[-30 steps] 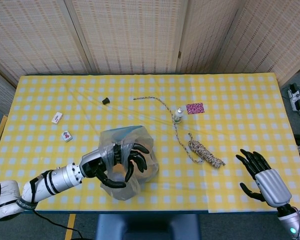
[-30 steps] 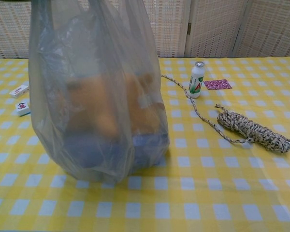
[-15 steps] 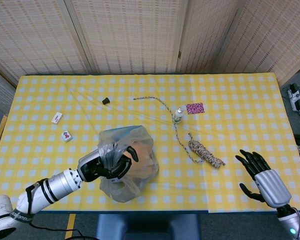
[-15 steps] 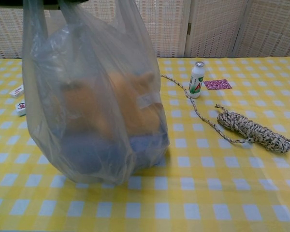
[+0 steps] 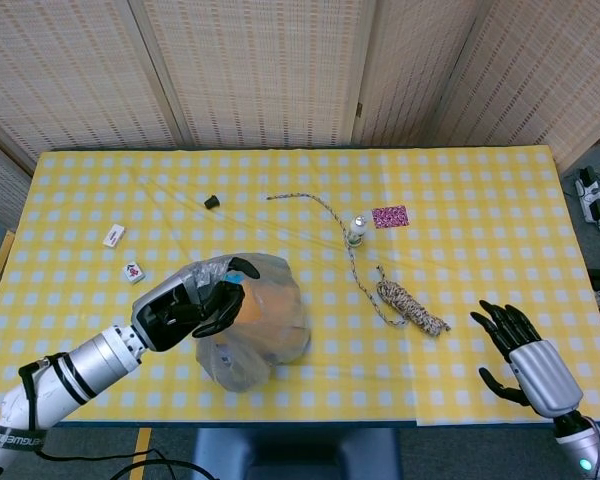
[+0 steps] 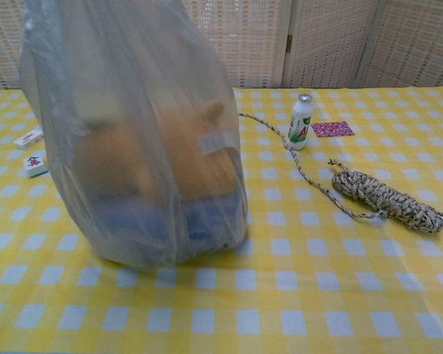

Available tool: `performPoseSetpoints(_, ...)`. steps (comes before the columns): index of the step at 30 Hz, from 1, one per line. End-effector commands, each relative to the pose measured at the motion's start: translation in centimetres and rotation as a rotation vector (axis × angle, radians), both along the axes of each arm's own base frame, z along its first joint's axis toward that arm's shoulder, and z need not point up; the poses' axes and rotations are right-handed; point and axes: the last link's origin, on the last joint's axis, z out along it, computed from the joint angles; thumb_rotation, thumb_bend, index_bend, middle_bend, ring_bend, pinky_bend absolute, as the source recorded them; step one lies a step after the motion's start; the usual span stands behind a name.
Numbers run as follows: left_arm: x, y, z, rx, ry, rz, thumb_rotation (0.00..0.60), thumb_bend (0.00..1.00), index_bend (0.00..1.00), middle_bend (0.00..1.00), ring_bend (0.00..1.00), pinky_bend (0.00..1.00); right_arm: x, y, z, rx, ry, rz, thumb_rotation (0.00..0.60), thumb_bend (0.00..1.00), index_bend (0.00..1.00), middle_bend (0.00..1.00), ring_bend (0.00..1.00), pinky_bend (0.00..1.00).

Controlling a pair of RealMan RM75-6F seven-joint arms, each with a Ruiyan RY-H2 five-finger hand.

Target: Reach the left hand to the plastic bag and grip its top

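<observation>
A translucent grey plastic bag (image 5: pixel 265 325) with orange and blue things inside stands near the table's front edge, left of centre. My left hand (image 5: pixel 195 300) grips its gathered top from the left, fingers closed around the plastic. In the chest view the bag (image 6: pixel 136 147) fills the left half, stretched tall, and the hand is out of frame above. My right hand (image 5: pixel 515 335) hovers at the table's front right, fingers spread, holding nothing.
A coiled rope (image 5: pixel 410 305) lies right of the bag, its tail running back past a small white bottle (image 5: pixel 357 230) and a pink card (image 5: pixel 389 216). Two small tiles (image 5: pixel 123 255) sit at the left. A little black object (image 5: pixel 211 201) lies further back.
My left hand closed on the bag's top and pulled it up and to the left; the bag now stands taller and narrower. The right hand stayed put.
</observation>
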Motion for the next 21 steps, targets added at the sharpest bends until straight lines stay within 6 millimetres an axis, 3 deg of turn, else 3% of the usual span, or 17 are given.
performPoseSetpoints(1,0.9,0.4,2.4,0.03,-0.076,0.026,0.6,0.81,0.4,0.76,0.75,1.0,-0.1,0.1,0.0,-0.001,0.0,-0.003,0.6,0.4,0.0,0.0,0.0,0.0)
performPoseSetpoints(4,1.7,0.6,4.1,0.027,-0.157,0.044,0.6,0.81,0.4,0.76,0.75,1.0,-0.2,0.1,0.2,-0.008,-0.006,-0.012,0.6,0.4,0.0,0.0,0.0,0.0)
performPoseSetpoints(12,4.8,0.5,7.5,0.072,-0.171,0.01,0.6,0.8,0.39,0.76,0.75,1.0,-0.5,-0.6,0.6,-0.036,-0.022,-0.044,0.6,0.4,0.0,0.0,0.0,0.0)
performPoseSetpoints(21,5.6,1.2,7.7,0.091,-0.134,0.02,0.6,0.8,0.39,0.76,0.75,1.0,-0.7,-1.2,0.6,-0.049,-0.012,-0.062,0.6,0.4,0.0,0.0,0.0,0.0)
